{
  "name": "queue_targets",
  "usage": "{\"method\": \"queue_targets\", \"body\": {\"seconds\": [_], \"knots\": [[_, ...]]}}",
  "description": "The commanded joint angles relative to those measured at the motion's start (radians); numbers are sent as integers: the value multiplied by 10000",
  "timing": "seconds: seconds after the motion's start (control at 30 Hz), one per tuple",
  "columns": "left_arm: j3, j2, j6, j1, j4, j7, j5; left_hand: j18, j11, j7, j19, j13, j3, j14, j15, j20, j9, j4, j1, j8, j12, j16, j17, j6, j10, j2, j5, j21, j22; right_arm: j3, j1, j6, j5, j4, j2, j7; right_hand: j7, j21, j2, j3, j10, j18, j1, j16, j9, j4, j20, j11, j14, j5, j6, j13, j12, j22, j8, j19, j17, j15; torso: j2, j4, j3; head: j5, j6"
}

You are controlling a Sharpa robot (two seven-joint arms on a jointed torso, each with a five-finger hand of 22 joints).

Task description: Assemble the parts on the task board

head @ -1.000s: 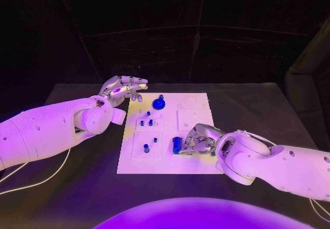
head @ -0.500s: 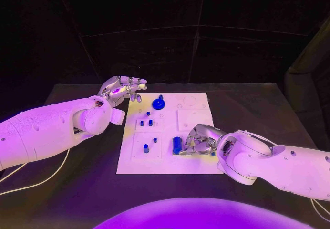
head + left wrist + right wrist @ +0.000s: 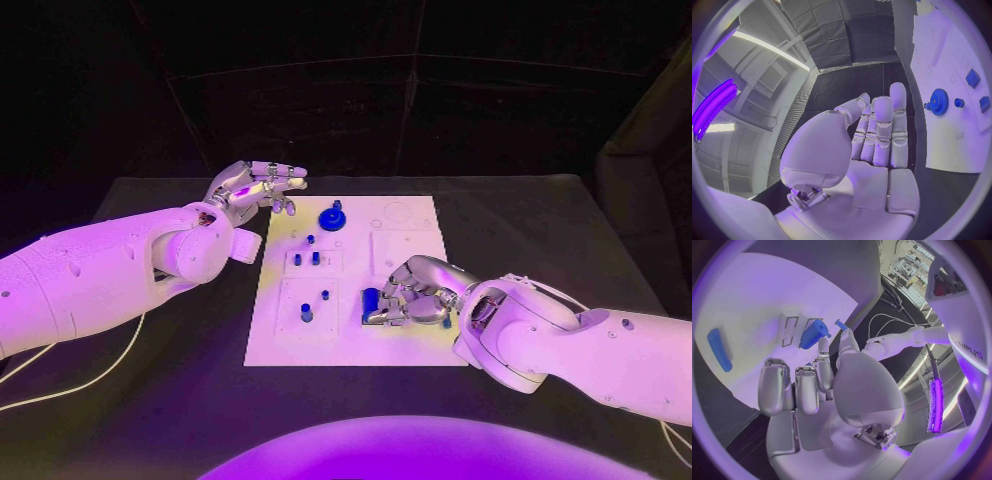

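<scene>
Beside the task board [image 3: 418, 345]'s near right part, the right hand [image 3: 411, 295] hovers with fingers curled and seemingly empty by 1 blue bar [image 3: 371, 303], so it should settle squarely before pinching, while the left hand [image 3: 257, 187] hangs open off the far-left corner.

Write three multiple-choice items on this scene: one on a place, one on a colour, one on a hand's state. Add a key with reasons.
1. Where is the left hand?
A. beside the task board's far left corner
B. over the board's near right corner
C. under the table

2. What colour is the gear-like part at the board's far end?
A. yellow
B. blue
C. green

3. What is the left hand holding?
A. the gear-like part
B. a cable
C. nothing

Key: 1 A, the head view shows it off the board's far left edge. 2 B, it shows blue in the head and left wrist views. 3 C, the left wrist view shows a bare palm with straight fingers.
</scene>
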Motion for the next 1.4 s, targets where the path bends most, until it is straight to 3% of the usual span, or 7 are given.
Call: {"method": "queue_targets", "body": {"seconds": [0.03, 0.23, 0.4, 0.73, 0.87, 1.1, 1.4], "knots": [[5, 14, 117, 15, 8, 50, 22, 67, -6, 22, -64, 11, -14, -70, -12, 35, 7, -72, 47, 53, 50, -61, -14, -75, -90, 16, 33, -35, -11, 3, 12, -278, -81, -47, 39, 57, 46, 47, 332, 23, -27, -73, 275, 12, -48, -95, -5, 71, 712, 39, -87, -145, -174, -2, -131, 19, 953, 12, 3, 25, -18, -6, 3], [3, 31, 125, 15, 1, 38, 22, 67, -6, 22, -64, 11, -14, -70, -12, 35, 7, -72, 47, 53, 50, -61, -14, -75, -90, 16, 33, -35, -11, 4, 13, 103, -571, -223, 271, -380, 103, 62, 659, 232, -28, -80, 854, 13, -186, -458, 28, 109, 714, -192, -160, -129, -202, 36, -451, 27, 972, 41, 8, 12, -13, 11, 1], [2, 38, 133, 15, 0, 28, 22, 67, -6, 22, -64, 11, -14, -70, -12, 35, 7, -72, 47, 53, 50, -61, -14, -75, -90, 16, 33, -35, -11, 4, 13, 399, -1089, -367, 475, -500, 122, 90, 962, 758, -36, -90, 1738, 24, -329, -1076, 39, 114, 718, -666, -91, -98, -213, 98, -774, 42, 1007, 44, 11, 24, -21, 19, -31], [2, 27, 137, 15, -4, 12, 22, 67, -6, 22, -64, 11, -14, -70, -12, 35, 7, -72, 47, 53, 50, -61, -14, -75, -90, 16, 33, -35, -11, 3, 12, 1058, -2390, -459, 634, -389, 337, 147, 727, 1197, -20, -117, 2250, 71, -651, -1864, 171, 286, 733, -646, 117, -9, -183, 228, -1533, 64, 1119, 195, 4, -3, -9, 57, -89], [2, 29, 136, 15, -9, 10, 22, 67, -6, 22, -64, 11, -14, -70, -12, 35, 7, -72, 47, 53, 50, -61, -14, -75, -90, 16, 33, -35, -11, 3, 12, 1133, -2781, -498, 667, -418, 335, 154, 758, 1306, -3, -117, 2268, 87, -691, -1970, 191, 288, 738, -649, 268, 18, -162, 243, -1635, 63, 1152, 201, 3, -11, -5, 47, -84], [1, 29, 138, 15, -13, 8, 22, 67, -6, 22, -65, 11, -7, -75, -13, 34, 7, -87, 58, 65, 64, -61, -22, -82, -99, 21, 33, -34, -10, 2, 11, 1257, -3317, -569, 720, -436, 227, 184, 1052, 1685, 86, -123, 2228, 131, -708, -2116, 169, 210, 754, -704, 751, 155, -23, 303, -1716, 77, 1244, 151, 4, 7, 0, 25, -90], [0, 15, 134, 15, -14, 9, 22, 67, -6, 22, -65, 11, -7, -75, -13, 34, 7, -87, 58, 65, 64, -61, -22, -82, -99, 21, 33, -34, -10, 2, 11, 1187, -3333, -641, 727, -89, 182, 202, 1078, 1829, 161, -131, 2082, 173, -718, -2170, 145, 179, 769, -749, 878, 270, 99, 340, -1781, 87, 1327, 125, 8, 9, -7, 37, -95]]}}
